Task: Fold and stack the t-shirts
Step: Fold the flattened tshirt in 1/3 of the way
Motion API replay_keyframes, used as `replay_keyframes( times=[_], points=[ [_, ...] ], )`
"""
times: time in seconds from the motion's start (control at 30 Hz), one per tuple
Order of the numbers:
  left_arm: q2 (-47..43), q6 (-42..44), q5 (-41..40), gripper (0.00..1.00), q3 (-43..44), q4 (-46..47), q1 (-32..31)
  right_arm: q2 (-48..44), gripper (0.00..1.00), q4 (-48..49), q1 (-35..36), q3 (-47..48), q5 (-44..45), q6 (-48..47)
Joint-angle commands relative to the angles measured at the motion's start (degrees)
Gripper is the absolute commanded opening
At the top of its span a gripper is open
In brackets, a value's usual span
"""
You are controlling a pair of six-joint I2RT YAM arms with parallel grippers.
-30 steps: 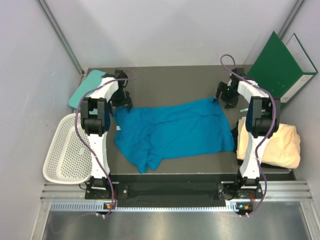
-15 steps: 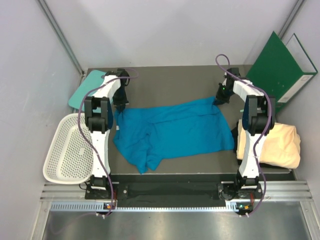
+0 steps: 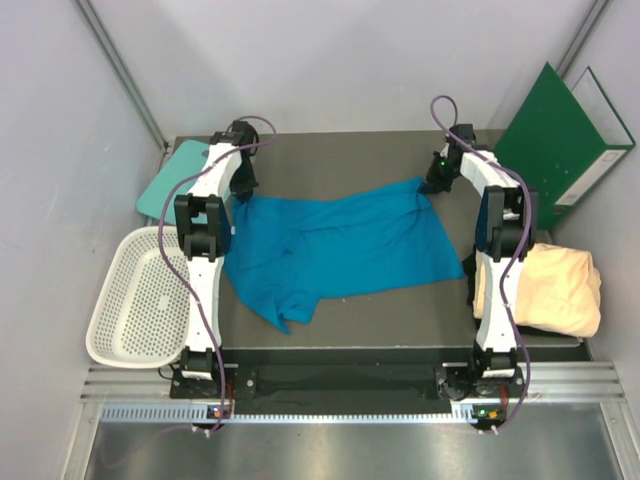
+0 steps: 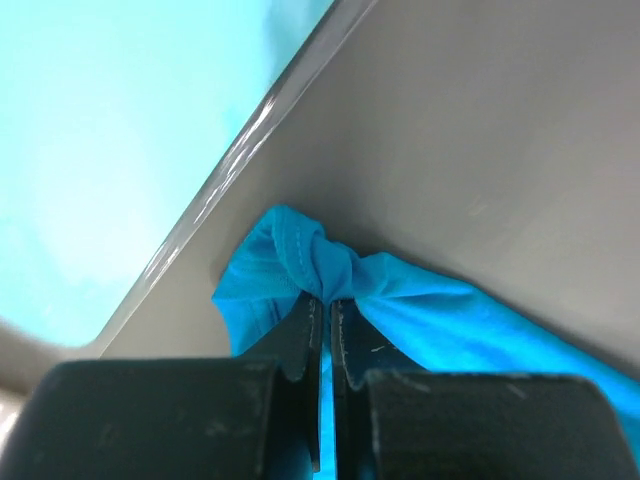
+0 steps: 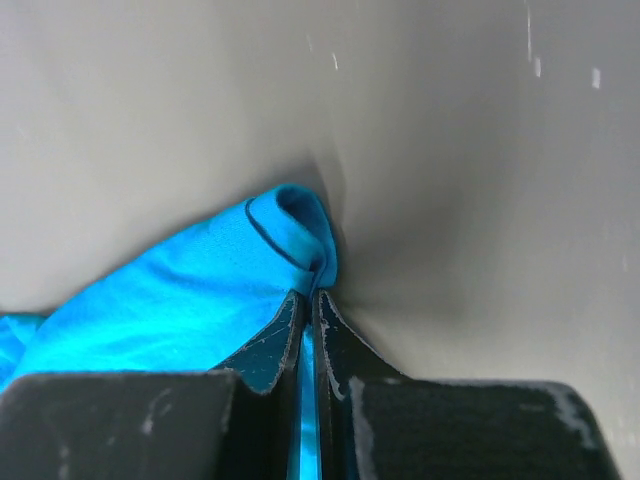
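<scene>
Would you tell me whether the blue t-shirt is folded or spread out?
Spread out: the blue t-shirt lies mostly flat, its near-left corner rumpled.

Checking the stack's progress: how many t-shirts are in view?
2. The blue t-shirt spreads across the table's middle, far corners pinched by the left gripper and right gripper. The cream t-shirt lies bundled at the right edge; more could hide beneath it.

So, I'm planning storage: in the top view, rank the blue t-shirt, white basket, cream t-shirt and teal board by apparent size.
Blue t-shirt;
then white basket and cream t-shirt, too alike to rank;
teal board smallest, though partly hidden.
</scene>
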Motion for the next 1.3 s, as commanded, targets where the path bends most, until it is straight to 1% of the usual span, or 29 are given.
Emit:
replay_keyframes(
  times=[0.0,0.17,0.3,0.33,0.37,0.4,0.43,0.47,0.5,0.53,0.57,0.6,0.63,0.67,0.7,0.73,0.77,0.8,0.83,0.9,0.93,0.97,1.03,1.07,1.1,1.13,1.2,1.23,1.27],
  points=[
    [-1.9,-3.25,4.42,0.0,1.41,12.38,0.56,3.18,0.0,3.13,0.28,4.74,2.01,2.05],
    [-1.55,-5.81,5.4,0.0,4.22,18.89,0.64,3.54,0.0,6.72,-0.77,5.01,2.1,5.12],
    [-2.6,-6.52,5.3,0.0,4.57,25.66,1.08,0.91,0.01,11.99,-0.95,2.03,1.57,6.01],
    [-3.3,-6.69,6.44,0.0,4.58,28.11,1.26,-0.14,0.04,13.14,-0.95,0.98,1.66,6.01],
    [-3.57,-6.61,7.32,0.0,4.66,28.91,1.35,-1.2,0.14,14.63,-0.95,0.1,1.75,5.92],
    [-4.01,-6.52,8.29,0.17,4.75,29.36,1.43,-3.47,0.21,14.91,-0.95,-1.56,1.92,5.66],
    [-5.14,-6.34,10.21,0.43,4.66,29.19,1.52,-4.71,0.28,14.91,-0.95,-2.45,2.97,4.7],
    [-5.94,-5.82,10.58,0.64,4.14,28.49,1.44,-6.03,0.44,14.65,-1.04,-3.33,3.5,4.17],
    [-6.99,-5.55,10.75,0.84,3.35,27.96,1.43,-8.92,0.51,14.47,-1.04,-5.34,3.94,2.94],
    [-10.13,-5.29,10.84,0.99,1.95,27.43,1.43,-10.6,0.59,13.95,-0.95,-6.49,5.25,2.23],
    [-12.08,-4.77,11.02,0.99,-2.85,27.52,1.43,-12.27,0.73,13.16,-0.95,-7.63,5.79,1.7],
    [-14.45,-4.5,11.45,0.99,-6.03,28.13,1.43,-16.29,0.81,12.63,-0.95,-10.43,6.57,1.09],
    [-19.78,-4.32,11.55,0.99,-13.54,29.09,1.35,-18.5,0.9,12.45,-0.95,-12.28,8.06,0.04],
    [-22.7,-4.15,11.98,0.99,-17.36,31.01,1.35,-20.96,0.99,13.23,-1.04,-14.56,8.34,-0.41],
    [-25.34,-4.14,12.07,0.99,-20.7,31.64,1.35,-25.51,0.99,13.33,-0.95,-18.94,8.34,-1.45],
    [-30.07,-4.32,12.07,0.99,-23.7,31.82,1.35,-27.73,1.0,13.5,-0.95,-21.24,8.95,-1.55],
    [-32.29,-4.76,12.07,0.99,-28.95,31.82,1.35,-29.58,1.0,13.42,-0.95,-23.53,9.22,-1.55],
    [-34.23,-4.85,12.07,0.99,-31.26,31.04,1.35,-33.08,1.0,12.98,-0.95,-27.55,9.39,-1.9],
    [-37.64,-4.93,14.16,0.99,-35.55,30.42,1.35,-34.51,1.0,12.45,-1.04,-29.33,9.22,-2.17],
    [-40.91,-5.2,16.45,0.99,-40.05,28.67,1.35,-37.93,1.0,10.17,-0.95,-34.08,8.87,-2.17],
    [-44.14,-5.29,16.56,0.99,-44.77,28.05,1.26,-38.82,1.0,9.38,-0.95,-35.49,9.13,-1.99],
    [-45.57,-5.37,16.73,0.99,-47.17,27.61,1.26,-39.78,1.0,8.15,-0.95,-38.55,8.96,-1.91],
    [-49.34,-5.64,17.0,0.99,-53.13,25.59,1.26,-42.16,0.99,7.18,-0.95,-41.38,8.87,-1.38],
    [-50.23,-5.73,17.17,0.99,-54.47,24.36,1.26,-42.86,1.0,6.57,-0.95,-44.0,8.87,-1.12],
    [-51.37,-5.81,17.09,0.99,-55.53,20.52,1.26,-43.74,1.0,6.21,-0.95,-45.16,8.87,-0.68],
    [-51.82,-6.16,17.0,0.99,-57.54,19.18,1.26,-44.1,1.0,5.86,-1.04,-46.13,9.13,-0.59],
    [-53.48,-6.34,17.26,0.99,-60.01,17.07,1.26,-44.28,0.96,4.98,-0.95,-48.33,9.48,-0.32],
    [-54.28,-6.34,17.96,0.99,-62.9,16.19,1.17,-44.28,0.95,4.72,-0.95,-48.86,10.09,-0.32],
    [-54.89,-6.25,18.22,0.99,-64.23,15.83,1.17,-43.93,0.92,3.76,-0.95,-49.13,10.45,-0.32]
  ],
)
